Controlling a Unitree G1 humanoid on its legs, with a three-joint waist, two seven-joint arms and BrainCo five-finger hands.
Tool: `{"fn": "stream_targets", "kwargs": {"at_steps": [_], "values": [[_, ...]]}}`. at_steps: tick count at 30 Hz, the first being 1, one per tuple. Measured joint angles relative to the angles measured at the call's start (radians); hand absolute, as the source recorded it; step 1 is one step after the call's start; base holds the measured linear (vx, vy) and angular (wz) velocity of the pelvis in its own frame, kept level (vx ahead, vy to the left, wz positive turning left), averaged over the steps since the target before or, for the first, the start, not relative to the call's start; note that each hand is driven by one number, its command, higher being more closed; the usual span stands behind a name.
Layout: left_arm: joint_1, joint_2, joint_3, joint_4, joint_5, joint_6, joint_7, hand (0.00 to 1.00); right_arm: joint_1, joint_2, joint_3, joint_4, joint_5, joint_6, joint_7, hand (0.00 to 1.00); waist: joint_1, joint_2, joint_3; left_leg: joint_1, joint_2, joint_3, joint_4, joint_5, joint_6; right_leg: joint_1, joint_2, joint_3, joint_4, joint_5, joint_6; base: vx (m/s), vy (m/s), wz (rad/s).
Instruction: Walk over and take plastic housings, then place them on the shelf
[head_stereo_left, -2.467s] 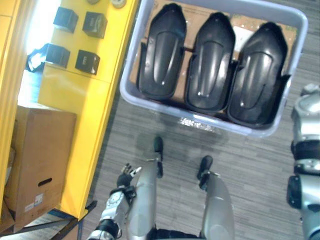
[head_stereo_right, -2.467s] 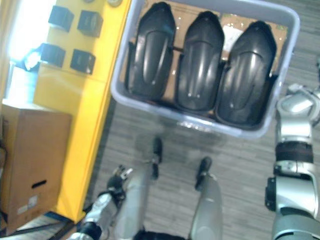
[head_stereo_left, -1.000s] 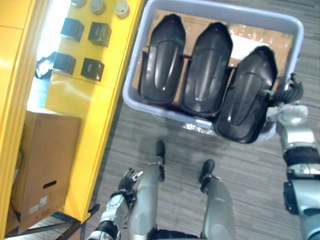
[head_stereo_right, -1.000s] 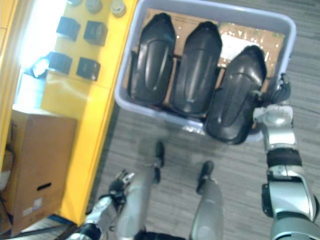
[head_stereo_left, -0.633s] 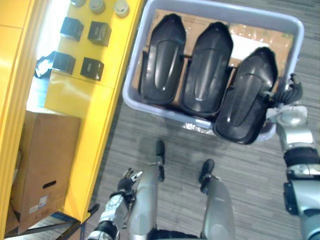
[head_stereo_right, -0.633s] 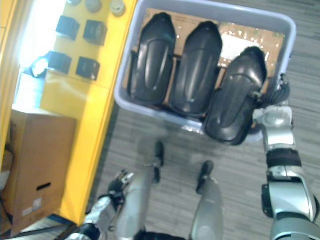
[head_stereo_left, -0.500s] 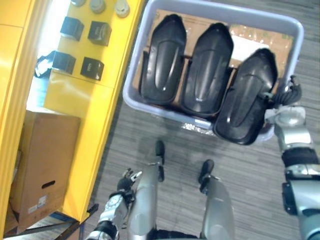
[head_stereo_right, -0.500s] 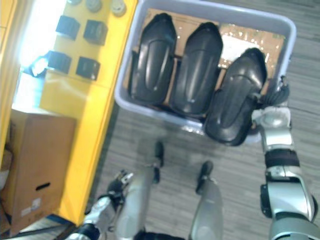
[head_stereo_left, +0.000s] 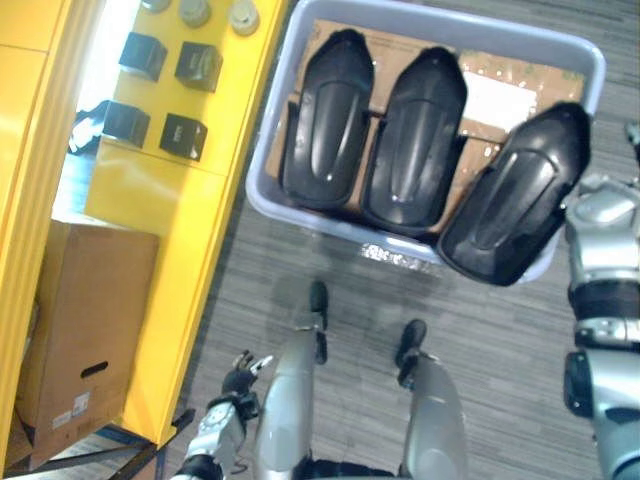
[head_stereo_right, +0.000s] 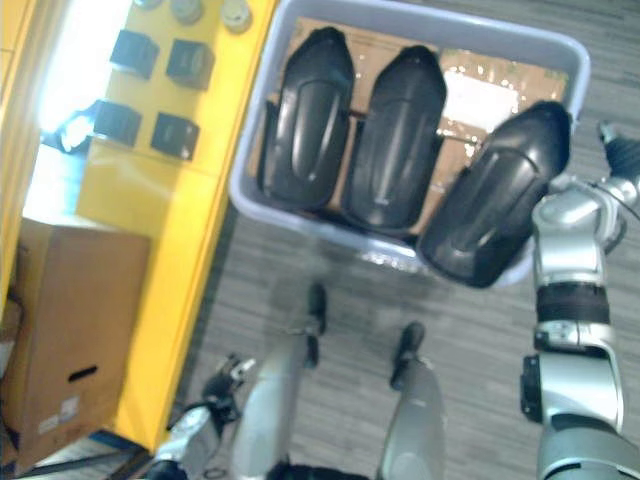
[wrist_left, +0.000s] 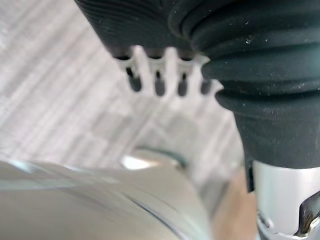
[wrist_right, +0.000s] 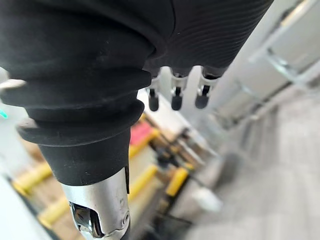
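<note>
three black plastic housings sit in a grey-blue bin (head_stereo_left: 272, 110) on the striped grey floor (head_stereo_left: 500, 345). each is a long, glossy, rounded shell with a narrower tip and a raised ridge down its middle. the left housing (head_stereo_left: 325, 120) and the middle housing (head_stereo_left: 415, 130) lie side by side, long axes running from the near rim to the far wall, tips pointing away from the robot. the third housing (head_stereo_left: 520, 205) is slanted across the bin's right near corner, its tip pointing up and to the right and its broad end hanging over the near rim. brown cardboard (head_stereo_left: 520, 65) lines the bin's bottom.

the right hand (wrist_right: 176, 100) is raised beside the slanted housing. its fingers hang straight and grip nothing, and the housing's edge lies just beside that wrist; contact cannot be told. the left hand (head_stereo_left: 238, 383) hangs low by the leg, fingers loose and bare. a yellow shelf (head_stereo_left: 170, 210) stands to the left.
</note>
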Motion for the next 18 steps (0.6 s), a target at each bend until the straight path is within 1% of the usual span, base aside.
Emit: {"fn": "stream_targets", "kwargs": {"at_steps": [1, 2, 3, 4, 6, 9, 10, 12, 13, 15, 16, 17, 18], "values": [[0.001, 0.0, 0.0, 0.004, 0.0, 0.007, 0.0, 0.0, 0.001, 0.001, 0.006, -0.018, 0.0, -0.021, 0.004, 0.0, 0.001, 0.0, 0.0, 0.009, -0.001, 0.001, -0.006, 0.001, 0.0, 0.007, 0.0, 0.0, -0.002, 0.0, 0.0, 0.0, 0.0, 0.0], [0.001, 0.0, 0.0, 0.007, 0.0, 0.009, 0.0, 0.0, 0.003, 0.002, 0.008, -0.024, 0.0, -0.031, 0.012, 0.0, 0.001, 0.0, 0.0, 0.015, -0.001, 0.001, -0.01, 0.001, 0.0, 0.012, 0.0, 0.0, -0.005, 0.0, 0.0, 0.0, 0.0, 0.0], [0.001, 0.001, -0.002, 0.011, 0.001, 0.012, 0.0, 0.0, 0.009, 0.004, 0.017, -0.04, -0.001, -0.05, 0.032, 0.0, 0.002, 0.0, 0.0, 0.024, -0.001, 0.002, -0.014, 0.001, 0.0, 0.021, 0.0, 0.0, -0.007, 0.0, 0.0, 0.0, 0.0, 0.0], [0.001, 0.001, -0.002, 0.014, 0.002, 0.012, 0.0, 0.0, 0.014, 0.005, 0.034, -0.047, -0.002, -0.074, 0.047, 0.0, 0.001, 0.0, 0.0, 0.029, -0.001, 0.002, -0.015, 0.001, 0.0, 0.026, 0.0, 0.0, -0.01, -0.001, -0.001, 0.0, 0.0, 0.0], [0.001, 0.001, -0.003, 0.016, 0.003, 0.01, 0.0, 0.0, 0.03, 0.015, 0.045, -0.068, -0.001, -0.105, 0.062, 0.0, 0.001, 0.0, 0.0, 0.029, -0.001, 0.002, -0.018, 0.0, 0.0, 0.025, 0.001, 0.0, -0.011, -0.001, -0.001, 0.02, -0.005, 0.0], [0.001, 0.001, -0.003, 0.017, 0.003, 0.007, 0.0, 0.0, 0.086, 0.062, 0.043, -0.136, 0.001, -0.132, 0.075, 0.0, 0.001, 0.0, 0.0, 0.029, -0.001, 0.004, -0.019, 0.001, 0.0, 0.026, 0.001, 0.0, -0.015, -0.001, -0.001, 0.03, -0.006, 0.0], [0.001, 0.001, -0.003, 0.017, 0.004, 0.006, 0.0, 0.0, 0.101, 0.075, 0.043, -0.15, 0.001, -0.135, 0.077, 0.0, 0.0, 0.0, 0.0, 0.029, -0.001, 0.005, -0.019, 0.0, 0.0, 0.026, 0.001, 0.0, -0.015, -0.001, -0.001, 0.05, -0.006, -0.01], [0.002, 0.001, -0.003, 0.017, 0.004, 0.004, 0.002, 0.0, 0.167, 0.139, 0.029, -0.205, 0.002, -0.141, 0.082, 0.0, -0.002, -0.001, 0.001, 0.029, -0.001, 0.007, -0.019, 0.0, 0.0, 0.026, 0.001, 0.001, -0.017, -0.001, 0.0, 0.05, -0.006, -0.01], [0.003, 0.001, -0.003, 0.017, 0.004, 0.002, 0.004, 0.0, 0.188, 0.159, 0.021, -0.223, 0.002, -0.145, 0.081, 0.0, -0.003, -0.002, 0.001, 0.029, -0.001, 0.008, -0.019, 0.0, 0.0, 0.026, 0.001, 0.002, -0.018, -0.001, 0.0, 0.05, -0.009, -0.02], [0.009, 0.004, 0.001, 0.016, 0.004, -0.006, 0.008, 0.0, 0.285, 0.236, -0.006, -0.305, 0.002, -0.157, 0.081, 0.0, -0.014, -0.009, 0.004, 0.03, 0.0, 0.013, -0.02, -0.001, 0.001, 0.026, 0.001, 0.005, -0.02, -0.001, 0.0, 0.06, -0.01, -0.03], [0.014, 0.005, 0.005, 0.015, 0.004, -0.006, 0.008, 0.0, 0.311, 0.257, -0.006, -0.327, 0.002, -0.158, 0.082, 0.0, -0.02, -0.014, 0.004, 0.031, 0.0, 0.018, -0.021, -0.002, 0.002, 0.024, 0.0, 0.008, -0.021, -0.001, 0.0, 0.05, -0.002, -0.15], [0.023, 0.011, 0.015, 0.015, 0.004, -0.008, 0.015, 0.0, 0.359, 0.301, -0.005, -0.366, 0.002, -0.162, 0.085, 0.0, -0.027, -0.031, 0.009, 0.045, 0.001, 0.035, -0.029, -0.003, 0.003, 0.023, 0.0, 0.025, -0.021, 0.0, 0.0, 0.04, 0.0, -0.24], [0.033, 0.018, 0.018, 0.014, 0.004, -0.008, 0.019, 0.0, 0.4, 0.334, -0.005, -0.394, 0.003, -0.173, 0.09, 0.0, -0.036, -0.043, 0.007, 0.051, 0.001, 0.043, -0.031, -0.005, 0.003, 0.023, 0.0, 0.033, -0.023, 0.0, 0.001, 0.05, 0.003, -0.25]]}}
